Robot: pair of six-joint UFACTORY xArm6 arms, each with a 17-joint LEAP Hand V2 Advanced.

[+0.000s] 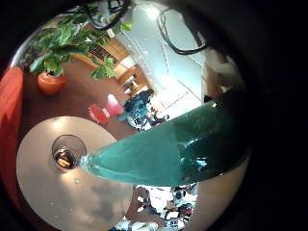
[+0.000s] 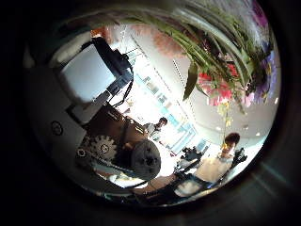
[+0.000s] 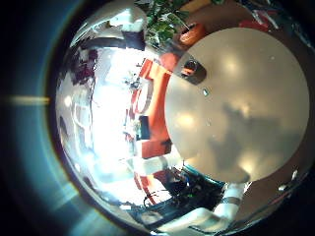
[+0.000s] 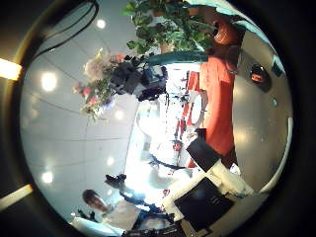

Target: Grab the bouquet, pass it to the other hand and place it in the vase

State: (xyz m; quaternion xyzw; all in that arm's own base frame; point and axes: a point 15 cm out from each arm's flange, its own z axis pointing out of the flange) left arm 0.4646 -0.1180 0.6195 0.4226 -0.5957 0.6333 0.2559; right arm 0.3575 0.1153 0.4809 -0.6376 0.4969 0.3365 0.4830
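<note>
The bouquet is in my left hand (image 4: 143, 77), whose fingers are curled round it, high above the table. Its cone wrapper (image 1: 173, 149) fills much of the left little finger side palm view. Its flowers (image 2: 221, 75) show close in the left thumb side palm view, beside my own geared fingers (image 2: 122, 155). The right thumb side palm view shows the flowers (image 4: 99, 74) and wrapper (image 4: 183, 57) at a distance. My right hand (image 4: 202, 197) is away from the bouquet, fingers relaxed, holding nothing.
The vase stands near the rim of the round table (image 3: 246, 98). A potted plant (image 1: 53, 58) stands on the floor beyond the table, also in the right thumb side palm view (image 4: 173, 25). Chairs (image 1: 101, 111) stand further off.
</note>
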